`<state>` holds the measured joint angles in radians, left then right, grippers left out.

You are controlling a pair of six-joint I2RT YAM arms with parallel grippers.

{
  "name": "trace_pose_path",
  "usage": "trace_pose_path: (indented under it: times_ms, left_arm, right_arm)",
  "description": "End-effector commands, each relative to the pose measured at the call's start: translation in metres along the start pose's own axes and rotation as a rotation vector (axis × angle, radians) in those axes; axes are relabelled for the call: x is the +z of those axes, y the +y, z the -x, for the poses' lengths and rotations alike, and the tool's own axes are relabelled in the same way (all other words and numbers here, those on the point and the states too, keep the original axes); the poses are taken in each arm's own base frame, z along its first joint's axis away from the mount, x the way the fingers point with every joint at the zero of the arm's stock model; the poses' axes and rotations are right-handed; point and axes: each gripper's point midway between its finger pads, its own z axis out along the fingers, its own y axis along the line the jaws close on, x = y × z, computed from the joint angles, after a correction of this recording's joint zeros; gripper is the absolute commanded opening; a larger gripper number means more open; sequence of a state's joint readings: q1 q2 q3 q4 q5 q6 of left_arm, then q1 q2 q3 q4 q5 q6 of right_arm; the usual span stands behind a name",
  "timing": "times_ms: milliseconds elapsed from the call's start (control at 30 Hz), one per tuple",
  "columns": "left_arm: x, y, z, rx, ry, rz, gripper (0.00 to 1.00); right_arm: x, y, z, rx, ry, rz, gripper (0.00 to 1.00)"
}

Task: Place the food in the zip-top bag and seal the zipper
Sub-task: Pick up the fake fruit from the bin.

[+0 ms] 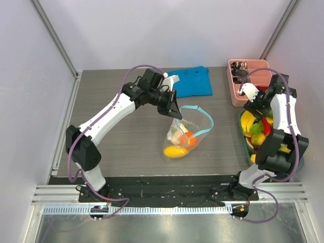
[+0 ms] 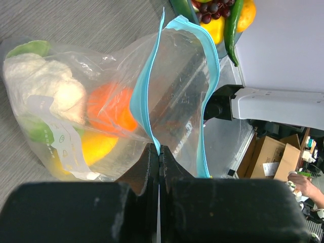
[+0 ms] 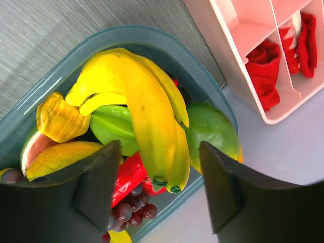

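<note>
Top view: my left gripper (image 1: 174, 108) is pinching the light-blue zipper strip (image 1: 196, 107) of the clear zip-top bag (image 1: 195, 132); my right gripper (image 1: 251, 97) is hovering right of the bag.
Left wrist: white cauliflower (image 2: 43, 83) and round orange fruit (image 2: 106, 109) are lying inside the bag.
Right wrist: I am holding that gripper spread over yellow toy bananas (image 3: 147, 101).

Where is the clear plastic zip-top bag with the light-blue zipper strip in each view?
Top external: clear plastic zip-top bag at table centre, rim pinched by the left gripper.
Left wrist: fills the centre and left, food inside.
Right wrist: not in view.
Shared landmark: teal plastic bin of toy fruit, right in top external, top edge in left wrist, centre in right wrist.
</note>
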<state>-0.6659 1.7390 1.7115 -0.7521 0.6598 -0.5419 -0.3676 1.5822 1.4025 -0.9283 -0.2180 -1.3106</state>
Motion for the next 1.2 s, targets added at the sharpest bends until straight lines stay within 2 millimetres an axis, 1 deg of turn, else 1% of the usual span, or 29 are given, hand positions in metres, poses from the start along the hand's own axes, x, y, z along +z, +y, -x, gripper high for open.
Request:
trace_pose_path:
  times_ms: [0, 33, 67, 133, 167, 233, 267, 300, 333, 400, 433, 500, 700, 800, 867, 933, 967, 1133, 1167]
  left_arm:
    - [-0.002, -0.008, 0.005, 0.023, -0.01, -0.047, 0.0]
    - [-0.003, -0.008, 0.006, 0.026, -0.015, -0.046, 0.0]
    - [-0.003, -0.008, 0.007, 0.025, -0.016, -0.048, 0.0]
    - [-0.003, -0.008, 0.007, 0.025, -0.017, -0.044, 0.0]
    - [-0.003, -0.008, 0.007, 0.026, -0.017, -0.046, 0.0]
    - [-0.002, -0.008, 0.007, 0.024, -0.016, -0.046, 0.0]
    - [-0.003, -0.008, 0.007, 0.024, -0.014, -0.045, 0.0]
    - [-0.003, -0.007, 0.006, 0.023, -0.014, -0.043, 0.0]
    - [-0.003, -0.007, 0.007, 0.022, -0.015, -0.043, 0.0]
    - [-0.003, -0.007, 0.006, 0.016, -0.014, -0.043, 0.0]
    - [-0.002, -0.007, 0.005, 0.016, -0.014, -0.043, 0.0]
    - [-0.002, -0.007, 0.005, 0.015, -0.016, -0.044, 0.0]
    - [-0.002, -0.007, 0.005, 0.016, -0.017, -0.044, 0.0]
    - [-0.003, -0.007, 0.006, 0.018, -0.019, -0.044, 0.0]
    - [-0.002, -0.007, 0.006, 0.016, -0.018, -0.044, 0.0]
    - [-0.002, -0.007, 0.006, 0.014, -0.019, -0.042, 0.0]
    - [-0.001, -0.006, 0.006, 0.011, -0.016, -0.043, 0.0]
    - [-0.001, -0.005, 0.005, 0.004, -0.011, -0.04, 0.0]
    - [0.0, -0.004, 0.005, 0.003, -0.012, -0.035, 0.0]
  right_arm:
    - [-0.013, -0.018, 0.002, 0.004, 0.013, -0.077, 0.63]
    - [-0.02, -0.018, 0.004, 0.0, 0.004, -0.091, 0.6]
    - [-0.022, -0.015, 0.007, -0.003, -0.012, -0.089, 0.54]
    - [-0.026, -0.01, 0.008, -0.013, -0.024, -0.095, 0.48]
    - [-0.032, -0.008, 0.01, -0.017, -0.037, -0.11, 0.42]
    - [-0.037, -0.006, 0.013, -0.017, -0.05, -0.121, 0.34]
    - [-0.043, -0.005, 0.015, -0.014, -0.058, -0.134, 0.33]
    - [-0.046, -0.005, 0.015, -0.014, -0.06, -0.142, 0.31]
    - [-0.049, -0.006, 0.016, -0.013, -0.062, -0.153, 0.24]
    - [-0.056, -0.007, 0.016, -0.013, -0.059, -0.173, 0.17]
    - [-0.059, -0.008, 0.017, -0.013, -0.062, -0.183, 0.09]
    - [-0.066, -0.011, 0.02, -0.003, -0.072, -0.208, 0.02]
    - [-0.079, -0.016, 0.028, 0.03, -0.111, -0.256, 0.01]
    - [-0.092, -0.022, 0.036, 0.04, -0.149, -0.299, 0.01]
    - [-0.106, -0.028, 0.048, 0.058, -0.199, -0.334, 0.01]
    - [-0.116, -0.032, 0.056, 0.076, -0.235, -0.355, 0.01]
    - [-0.126, -0.034, 0.064, 0.089, -0.273, -0.369, 0.01]
    - [-0.149, -0.033, 0.083, 0.108, -0.368, -0.382, 0.01]
    - [-0.158, -0.034, 0.09, 0.124, -0.398, -0.389, 0.01]
